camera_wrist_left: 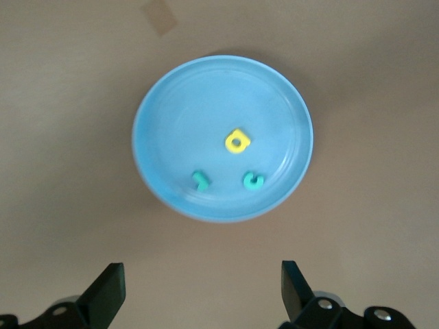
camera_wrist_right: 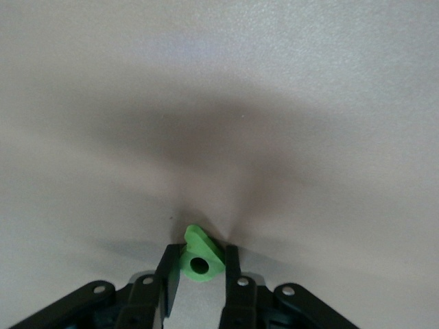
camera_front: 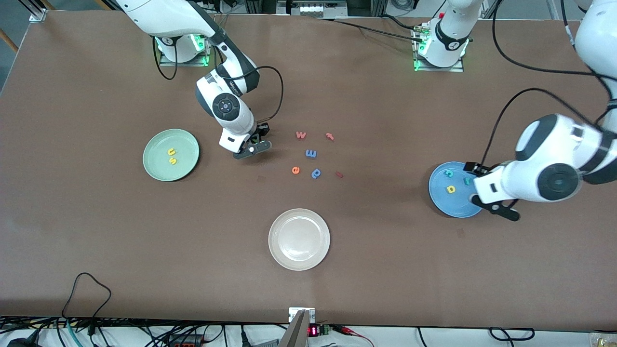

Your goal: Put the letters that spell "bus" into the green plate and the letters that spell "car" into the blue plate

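The blue plate (camera_front: 441, 197) (camera_wrist_left: 164, 116) holds a yellow "a" (camera_front: 451, 189) (camera_wrist_left: 235, 141), a teal "c" (camera_front: 449, 172) (camera_wrist_left: 253, 181) and a teal "r" (camera_front: 466, 180) (camera_wrist_left: 199, 180). My left gripper (camera_front: 491, 206) (camera_wrist_left: 199, 295) hangs open and empty over that plate's edge. In the green plate (camera_front: 156, 168) lie a yellow "u" (camera_front: 170, 152) and a yellow "s" (camera_front: 172, 160). My right gripper (camera_front: 251, 146) (camera_wrist_right: 199, 266) is shut on the green "b" (camera_wrist_right: 201, 255), low over the table between the green plate and the loose letters.
Loose letters lie mid-table: a red "w" (camera_front: 301, 135), a red "t" (camera_front: 329, 136), a blue letter (camera_front: 311, 153), an orange "e" (camera_front: 295, 169), a blue stem-and-loop letter (camera_front: 316, 173) and a small red piece (camera_front: 339, 174). A cream-white plate (camera_front: 299, 260) sits nearer the front camera.
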Action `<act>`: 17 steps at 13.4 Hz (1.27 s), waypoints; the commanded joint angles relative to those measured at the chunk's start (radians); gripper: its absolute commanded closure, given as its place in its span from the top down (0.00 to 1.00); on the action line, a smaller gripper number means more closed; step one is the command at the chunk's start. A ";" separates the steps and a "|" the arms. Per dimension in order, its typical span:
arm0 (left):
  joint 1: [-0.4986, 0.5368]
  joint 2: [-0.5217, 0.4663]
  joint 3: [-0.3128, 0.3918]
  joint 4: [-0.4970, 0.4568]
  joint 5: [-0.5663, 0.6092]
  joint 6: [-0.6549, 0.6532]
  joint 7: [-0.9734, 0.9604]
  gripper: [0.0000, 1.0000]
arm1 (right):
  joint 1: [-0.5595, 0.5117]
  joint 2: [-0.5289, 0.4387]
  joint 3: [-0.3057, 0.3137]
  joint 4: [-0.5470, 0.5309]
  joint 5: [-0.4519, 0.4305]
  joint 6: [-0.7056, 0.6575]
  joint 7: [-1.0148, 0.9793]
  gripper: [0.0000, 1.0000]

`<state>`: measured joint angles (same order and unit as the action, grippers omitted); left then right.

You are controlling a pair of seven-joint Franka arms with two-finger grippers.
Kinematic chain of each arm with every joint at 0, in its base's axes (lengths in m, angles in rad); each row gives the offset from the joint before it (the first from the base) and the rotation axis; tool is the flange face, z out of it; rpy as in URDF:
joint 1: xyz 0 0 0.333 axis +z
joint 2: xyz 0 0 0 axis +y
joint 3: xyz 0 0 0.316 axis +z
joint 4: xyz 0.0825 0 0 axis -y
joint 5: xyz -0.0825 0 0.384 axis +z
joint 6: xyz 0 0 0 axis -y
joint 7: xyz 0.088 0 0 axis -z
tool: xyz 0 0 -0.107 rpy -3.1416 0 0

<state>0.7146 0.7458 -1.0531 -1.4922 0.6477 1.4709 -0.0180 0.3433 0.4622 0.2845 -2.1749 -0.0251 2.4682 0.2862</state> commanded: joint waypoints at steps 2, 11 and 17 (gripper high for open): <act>-0.021 -0.006 -0.063 0.219 -0.042 -0.205 0.007 1.00 | -0.053 -0.058 -0.027 0.000 -0.019 -0.017 -0.005 0.00; -0.207 -0.274 0.334 0.340 -0.348 -0.239 0.013 1.00 | -0.437 -0.166 -0.076 -0.029 -0.032 -0.255 -0.308 0.00; -0.594 -0.553 0.988 0.074 -0.680 -0.031 0.007 1.00 | -0.466 -0.233 -0.074 0.030 -0.023 -0.337 -0.308 1.00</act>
<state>0.2241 0.3379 -0.2160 -1.2328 0.0099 1.3170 -0.0166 -0.1066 0.3102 0.1924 -2.1852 -0.0441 2.2111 -0.0236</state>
